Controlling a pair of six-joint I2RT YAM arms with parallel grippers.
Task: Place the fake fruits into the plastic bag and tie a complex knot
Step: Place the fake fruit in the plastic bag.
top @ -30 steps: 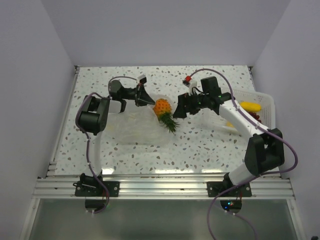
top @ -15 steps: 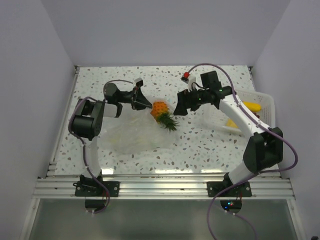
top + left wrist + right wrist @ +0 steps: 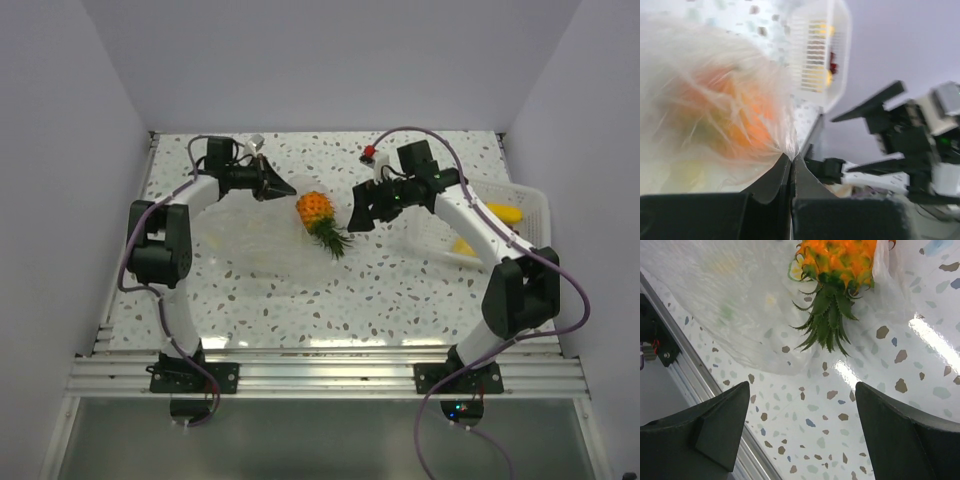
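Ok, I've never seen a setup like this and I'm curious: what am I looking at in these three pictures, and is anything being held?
These are two robot arms bolted at a table's near edge. One picture looks down from above; the other two come from small cameras on each wrist. On the speckled table lies a thin clear plastic bag with an orange toy pineapple at its mouth; a white slotted plastic tray on the right holds more toy fruit. The left arm's fingers are shut, pinching the bag's edge. The right arm's fingers stand open, holding nothing, near the pineapple.
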